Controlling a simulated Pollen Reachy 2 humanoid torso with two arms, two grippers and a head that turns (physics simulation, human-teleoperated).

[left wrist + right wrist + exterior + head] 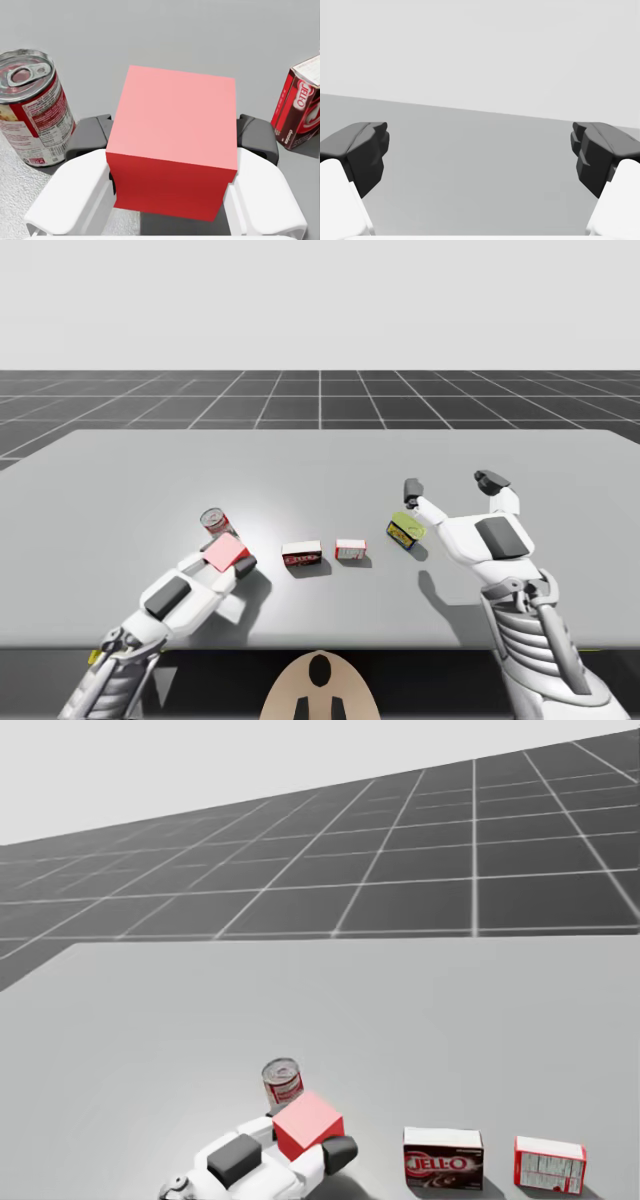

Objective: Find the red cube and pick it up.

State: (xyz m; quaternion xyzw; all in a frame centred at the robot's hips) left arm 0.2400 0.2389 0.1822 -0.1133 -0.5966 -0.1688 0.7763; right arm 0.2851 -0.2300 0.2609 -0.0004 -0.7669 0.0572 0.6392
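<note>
Red cube (225,553) held in my left gripper (228,558), over the left half of the grey tabletop (300,460) and close to the edge nearest my body. In the left wrist view the cube (172,165) sits between that gripper's (173,136) two dark-tipped fingers (90,135), which pinch it from opposite sides. Its pale top face rises well above the fingers. Whether its underside is clear of the tabletop cannot be told.

A red and white can (215,522) stands upright just beyond the cube, towards the far edge, close to the gripper and apart from the cube. Its silver pull-tab lid (22,72) faces up.

Towards the right edge from the cube, three boxes run in a loose row along the near edge. First comes a dark brown and red box (301,556), then a red and white box (350,550) just beside it with a gap between. A small yellow and blue box (405,531) lies further along. The head view shows the cube (308,1123), the can (282,1081) and the first two boxes (443,1158) (549,1164).

My right gripper (452,484) is raised above the right half of the tabletop, near the yellow and blue box. Its fingers (370,145) are spread wide, with bare tabletop between them.
</note>
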